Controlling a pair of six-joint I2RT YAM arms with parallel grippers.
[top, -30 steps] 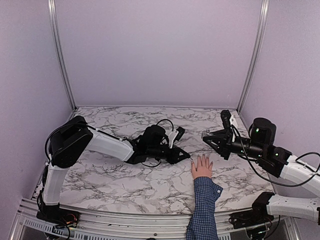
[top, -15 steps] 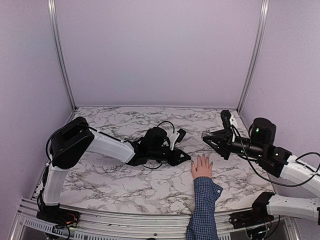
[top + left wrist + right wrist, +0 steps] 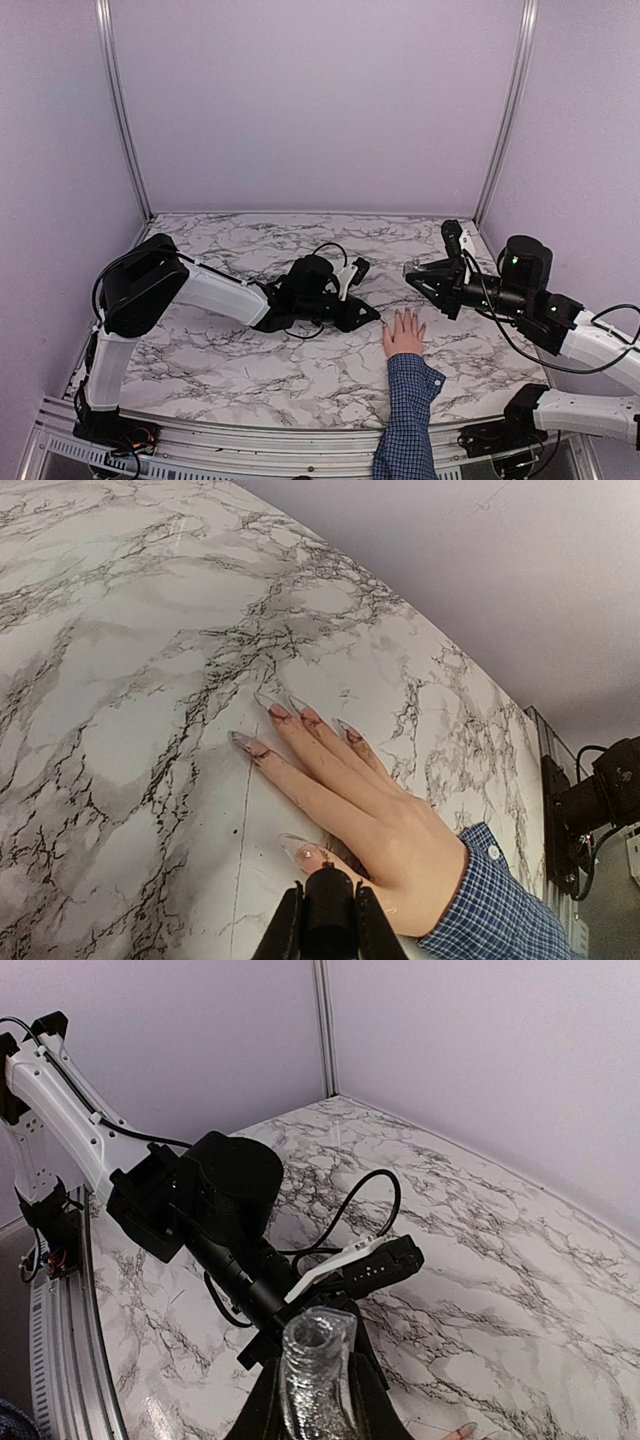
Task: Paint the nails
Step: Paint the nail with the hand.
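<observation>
Lower centre of top view: hand [image 3: 404, 335] flat on marble tabletop [image 3: 220, 350], fingers spread, checked sleeve [image 3: 405, 420] toward bottom edge. Centre of left wrist view: nails [image 3: 246, 744] long, pointed, clear with dark streaks. Bottom centre there: left pincer [image 3: 328, 935] clamped on dark cap [image 3: 330, 905], just beside thumb. Bottom centre of right wrist view: right pincer [image 3: 315, 1410] clamped on glittery grey bottle [image 3: 315, 1355].
</observation>
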